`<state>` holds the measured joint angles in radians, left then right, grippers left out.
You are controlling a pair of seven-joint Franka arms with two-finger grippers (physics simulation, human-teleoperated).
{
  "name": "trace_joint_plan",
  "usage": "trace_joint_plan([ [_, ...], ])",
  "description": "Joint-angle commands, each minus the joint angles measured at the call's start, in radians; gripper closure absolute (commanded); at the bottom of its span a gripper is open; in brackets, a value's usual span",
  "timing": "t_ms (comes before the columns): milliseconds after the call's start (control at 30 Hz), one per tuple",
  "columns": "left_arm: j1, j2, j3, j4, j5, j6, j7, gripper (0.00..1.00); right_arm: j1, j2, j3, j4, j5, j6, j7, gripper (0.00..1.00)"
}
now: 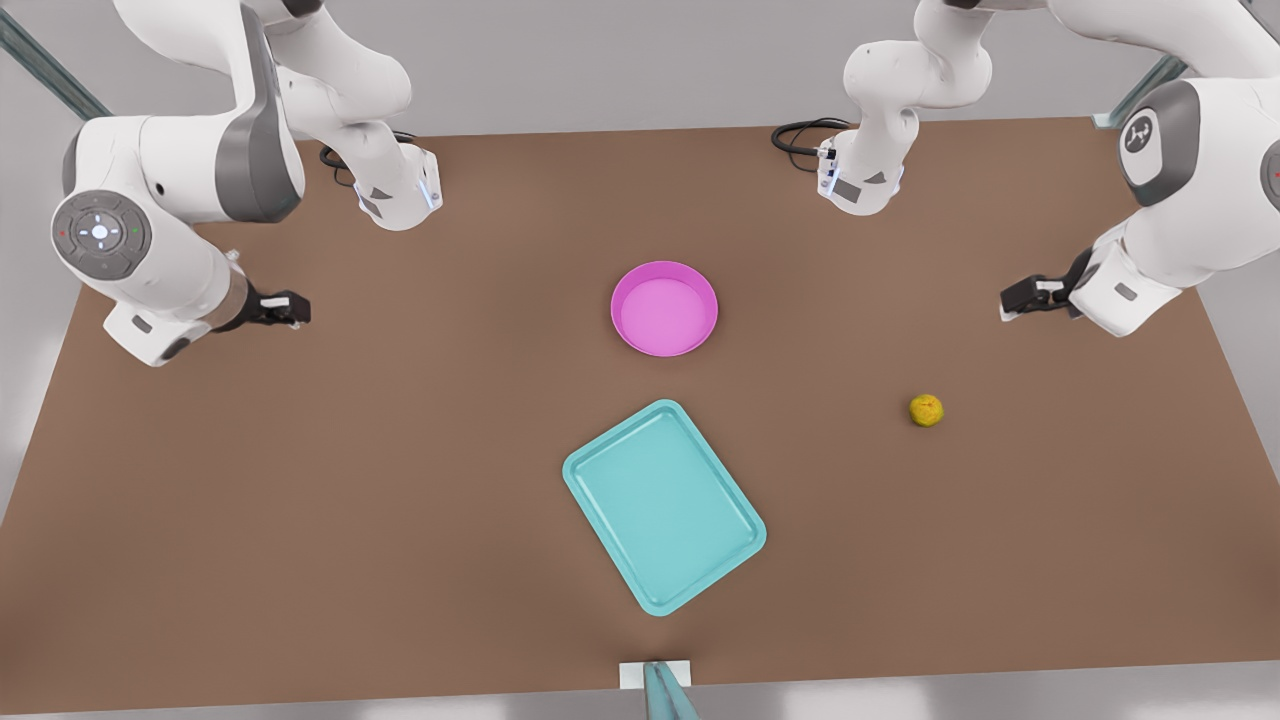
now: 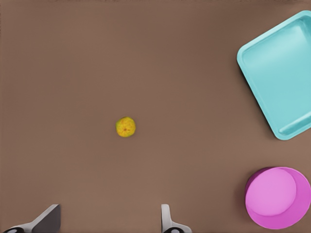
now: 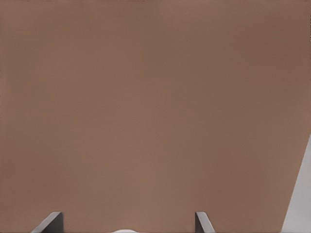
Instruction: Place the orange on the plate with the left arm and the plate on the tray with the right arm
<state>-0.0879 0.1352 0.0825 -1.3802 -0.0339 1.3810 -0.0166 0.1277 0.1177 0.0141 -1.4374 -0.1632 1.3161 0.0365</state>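
Now we should lower the left gripper (image 1: 1010, 299), jaws wide and empty, squarely over the orange (image 1: 926, 410).

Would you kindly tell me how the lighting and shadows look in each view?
Front view: even, soft light, only faint shadows under the plate and orange. Left wrist view: a faint, soft shadow beside the plate. Right wrist view: flat, glare-free table.

Front view high, facing arms; wrist views downward — table (image 1: 300, 520) shared
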Motion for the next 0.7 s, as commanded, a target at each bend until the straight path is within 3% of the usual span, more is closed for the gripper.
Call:
trace_joint_plan([
  [0,0.002,0.0,0.0,-0.002,0.002,0.018,-0.036,0.0,-0.002,-0.003,0.0,-0.006,0.001,0.087,-0.024,0.0],
  [67,0.004,0.035,0.005,-0.017,-0.001,0.023,-0.046,0.0,-0.008,-0.001,-0.002,-0.006,0.001,0.087,-0.024,0.0],
  [100,0.005,0.06,0.014,-0.189,0.0,0.129,-0.057,0.0,-0.007,0.003,-0.002,-0.005,0.001,0.087,-0.026,0.0],
  [133,0.007,0.084,0.033,-0.362,0.006,0.376,-0.059,0.0,-0.007,0.013,-0.002,0.002,0.001,0.087,-0.026,0.0],
  [233,0.007,0.188,0.053,-0.526,0.006,0.732,-0.042,0.0,-0.022,0.056,-0.003,0.008,0.001,0.086,-0.026,0.0],
  [467,0.008,0.228,0.056,-0.634,0.003,0.881,-0.029,0.0,-0.048,0.059,-0.003,0.002,0.013,0.077,-0.038,0.0],
  [667,0.008,0.32,0.056,-0.635,-0.004,0.917,-0.026,0.0,-0.048,0.068,-0.003,0.005,0.013,0.077,-0.038,0.0],
])
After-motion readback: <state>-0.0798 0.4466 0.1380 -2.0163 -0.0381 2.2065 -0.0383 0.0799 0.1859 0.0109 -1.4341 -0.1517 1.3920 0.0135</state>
